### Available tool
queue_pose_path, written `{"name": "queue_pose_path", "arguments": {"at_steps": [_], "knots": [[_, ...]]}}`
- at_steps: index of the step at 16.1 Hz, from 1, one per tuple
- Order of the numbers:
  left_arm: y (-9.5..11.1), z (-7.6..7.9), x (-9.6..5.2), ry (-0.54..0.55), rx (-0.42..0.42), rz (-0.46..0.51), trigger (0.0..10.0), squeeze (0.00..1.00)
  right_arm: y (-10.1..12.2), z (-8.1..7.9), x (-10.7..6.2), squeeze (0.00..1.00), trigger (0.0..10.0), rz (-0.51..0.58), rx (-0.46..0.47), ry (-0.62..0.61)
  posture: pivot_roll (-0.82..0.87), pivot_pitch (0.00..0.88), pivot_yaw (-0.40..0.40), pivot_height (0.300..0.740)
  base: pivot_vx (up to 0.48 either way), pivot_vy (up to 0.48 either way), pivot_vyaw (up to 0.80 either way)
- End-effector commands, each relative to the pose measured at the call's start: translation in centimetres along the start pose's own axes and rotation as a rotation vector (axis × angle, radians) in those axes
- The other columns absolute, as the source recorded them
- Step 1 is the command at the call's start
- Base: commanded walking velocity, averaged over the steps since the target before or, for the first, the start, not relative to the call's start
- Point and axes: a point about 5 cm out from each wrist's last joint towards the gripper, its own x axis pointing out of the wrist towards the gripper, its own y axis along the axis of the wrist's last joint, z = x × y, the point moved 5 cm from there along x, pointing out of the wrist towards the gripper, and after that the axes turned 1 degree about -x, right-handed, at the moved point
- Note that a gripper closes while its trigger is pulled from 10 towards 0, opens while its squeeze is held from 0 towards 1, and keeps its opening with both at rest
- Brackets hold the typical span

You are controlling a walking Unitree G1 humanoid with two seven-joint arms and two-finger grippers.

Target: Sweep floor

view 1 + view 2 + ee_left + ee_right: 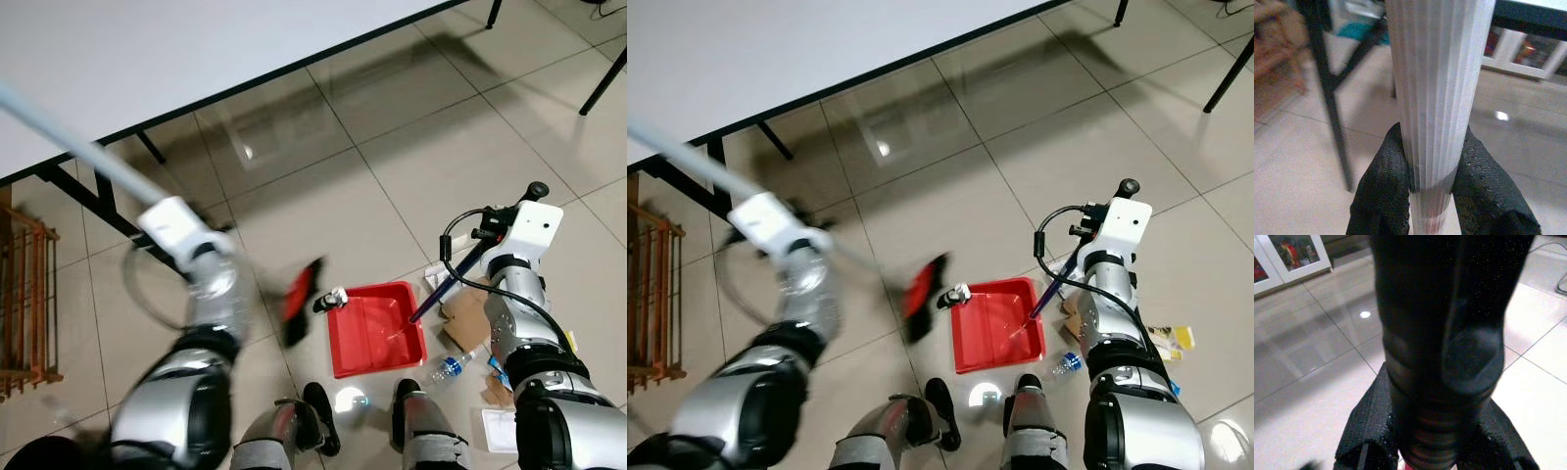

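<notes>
A broom with a long white ribbed handle (1437,98) runs from the upper left down to its red and black head (302,299), which is blurred just left of the dustpan. My left gripper (1432,161) is shut on that handle, and it shows below the white wrist box (211,240). The red dustpan (377,328) lies flat on the tiles in front of my feet. Its dark handle (446,284) slants up to the right into my right gripper (1435,431), which is shut on it. A small white and black bit of litter (333,297) lies at the dustpan's far left corner.
A white table (147,59) with black legs (103,201) spans the upper left. A wooden rack (20,294) stands at the far left. A plastic bottle (453,366), cardboard scraps (465,323) and papers lie right of the dustpan. Open tiles stretch beyond.
</notes>
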Motion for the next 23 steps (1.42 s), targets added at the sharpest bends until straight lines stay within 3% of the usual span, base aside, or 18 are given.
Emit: {"name": "queue_pose_path", "arguments": {"at_steps": [1,2,8,12,18,23], "knots": [[0.5,-2.4,0.5,0.040,0.039,0.036,10.0,0.00,-2.7,0.5,-0.9,0.00,10.0,-0.097,-0.024,-0.009,-0.15,0.284,0.179,0.740,0.000,0.000,0.00],[0.7,-3.8,0.8,0.061,0.062,0.048,10.0,0.00,-2.8,0.7,-1.0,0.00,10.0,-0.101,-0.030,-0.014,-0.15,0.288,0.178,0.740,0.000,0.000,0.00],[0.2,-7.7,0.8,0.079,0.188,0.051,10.0,0.00,-3.3,1.0,-1.2,0.00,10.0,-0.114,-0.049,-0.022,-0.14,0.304,0.172,0.740,0.000,0.000,0.00],[-0.8,-8.3,0.3,0.068,0.235,0.025,10.0,0.00,-3.3,1.8,-1.3,0.00,10.0,-0.114,-0.063,-0.055,-0.14,0.306,0.175,0.740,0.000,0.000,0.00],[-3.0,-9.3,-1.7,0.049,0.272,-0.011,10.0,0.00,-4.3,2.1,-1.9,0.00,10.0,-0.130,-0.063,-0.058,-0.15,0.287,0.176,0.740,0.000,0.000,0.00],[-3.0,-9.5,-1.6,0.049,0.288,-0.013,10.0,0.00,-4.3,2.5,-1.9,0.00,10.0,-0.133,-0.063,-0.063,-0.15,0.275,0.179,0.740,0.000,0.000,0.00]]}}
